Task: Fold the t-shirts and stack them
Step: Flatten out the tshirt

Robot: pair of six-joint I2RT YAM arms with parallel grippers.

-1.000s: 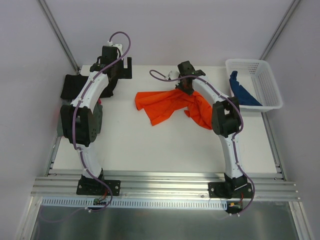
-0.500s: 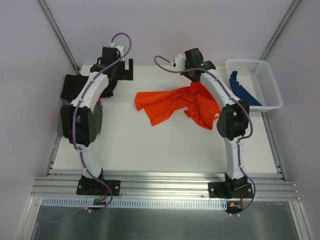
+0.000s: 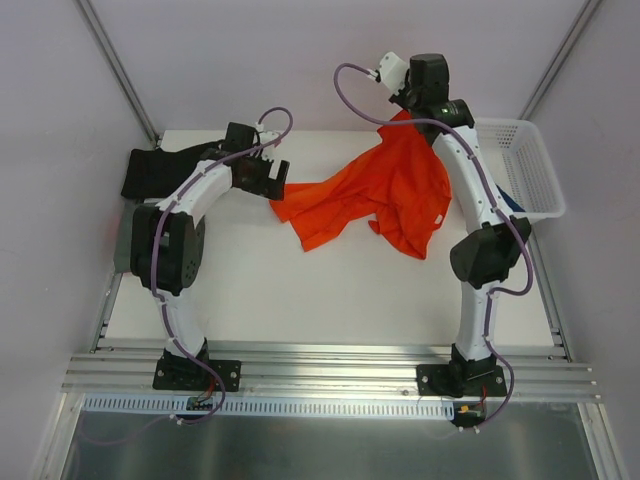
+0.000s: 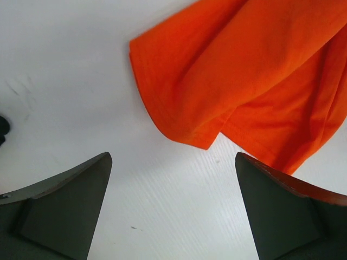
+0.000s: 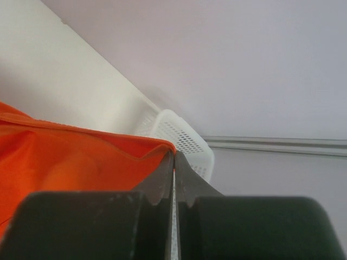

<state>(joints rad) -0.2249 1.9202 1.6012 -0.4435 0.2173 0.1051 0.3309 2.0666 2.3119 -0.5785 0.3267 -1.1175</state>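
The orange-red t-shirt (image 3: 385, 190) hangs from my right gripper (image 3: 405, 112), which is raised above the table's far edge and shut on the shirt's top hem. The shirt's lower part lies crumpled on the white table (image 3: 300, 290). In the right wrist view the jaws (image 5: 174, 155) pinch the orange hem (image 5: 81, 157). My left gripper (image 3: 277, 182) is open and empty, low over the table at the shirt's left edge. In the left wrist view the shirt's corner (image 4: 244, 70) lies just ahead of the gap between the fingertips (image 4: 172, 157). A black t-shirt (image 3: 150, 170) lies at the far left.
A white mesh basket (image 3: 535, 165) stands at the far right, also in the right wrist view (image 5: 187, 142). A sliver of the blue t-shirt (image 3: 508, 203) shows in it behind the right arm. A grey shape (image 3: 125, 245) sits at the left edge, partly hidden.
My right gripper has risen up and back, lifting the orange-red shirt's edge off the table. My left gripper has moved right from the black shirt to the orange shirt's left edge.
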